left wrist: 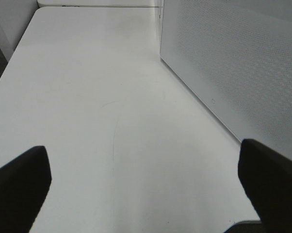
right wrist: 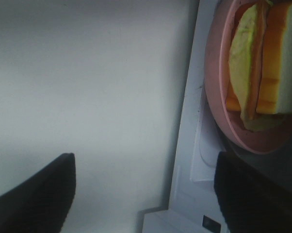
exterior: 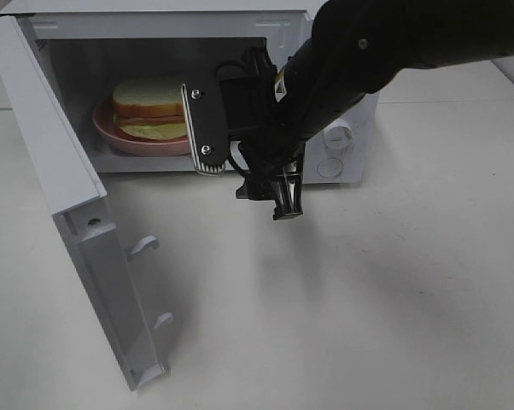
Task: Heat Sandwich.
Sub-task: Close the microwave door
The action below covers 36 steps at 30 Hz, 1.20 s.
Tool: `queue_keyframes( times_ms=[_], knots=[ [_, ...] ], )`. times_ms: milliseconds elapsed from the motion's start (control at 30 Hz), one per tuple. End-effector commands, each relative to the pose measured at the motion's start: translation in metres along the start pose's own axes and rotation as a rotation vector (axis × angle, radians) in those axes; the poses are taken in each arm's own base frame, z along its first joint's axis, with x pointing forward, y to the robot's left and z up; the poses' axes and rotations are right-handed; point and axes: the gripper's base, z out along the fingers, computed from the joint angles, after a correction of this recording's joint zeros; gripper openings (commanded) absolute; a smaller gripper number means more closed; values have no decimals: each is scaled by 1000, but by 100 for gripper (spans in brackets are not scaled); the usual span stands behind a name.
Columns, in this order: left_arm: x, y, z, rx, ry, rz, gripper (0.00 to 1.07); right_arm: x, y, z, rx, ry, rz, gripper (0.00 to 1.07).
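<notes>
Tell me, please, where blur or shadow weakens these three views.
Exterior high: fairly sharp, with the arm's soft shadow on the table. Left wrist: evenly lit, left tool fingers blurred black. Right wrist: sandwich slightly soft, right tool fingers dark and unfocused.

Sandwich (exterior: pixel 148 102) is white, orange and yellow-green, plate (exterior: pixel 127 143) pink, microwave (left wrist: pixel 233 73) white with dotted side.

You're looking at a white microwave (exterior: pixel 154 26) sitting on the pale table (exterior: pixel 368 282), door (exterior: pixel 103 273) hanging wide open, w/ a round pink plate (exterior: pixel 146 145) resting inside, knobs (exterior: pixel 339 133) facing front.
</notes>
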Motion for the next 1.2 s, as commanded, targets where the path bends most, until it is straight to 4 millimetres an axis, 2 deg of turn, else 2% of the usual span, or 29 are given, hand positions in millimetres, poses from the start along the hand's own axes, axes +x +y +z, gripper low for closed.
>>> queue_keyframes(
  times_ms=[33, 333, 800, 1067, 1200],
  knots=[
    [0, 0, 0, 6, -7, -2, 100, 2, 5, -13, 7, -7, 63, 76],
    [0, 0, 0, 6, -7, -2, 100, 12, 25, -40, -5, 0, 182, 76],
    [0, 0, 0, 6, -7, -2, 100, 30, 62, -81, -1, -3, 474, 76],
    [0, 0, 0, 6, -7, -2, 100, 39, 78, -112, 11, -7, 647, 76],
    [0, 0, 0, 6, -7, -2, 100, 45, 87, -134, 9, 5, 769, 76]
  ],
)
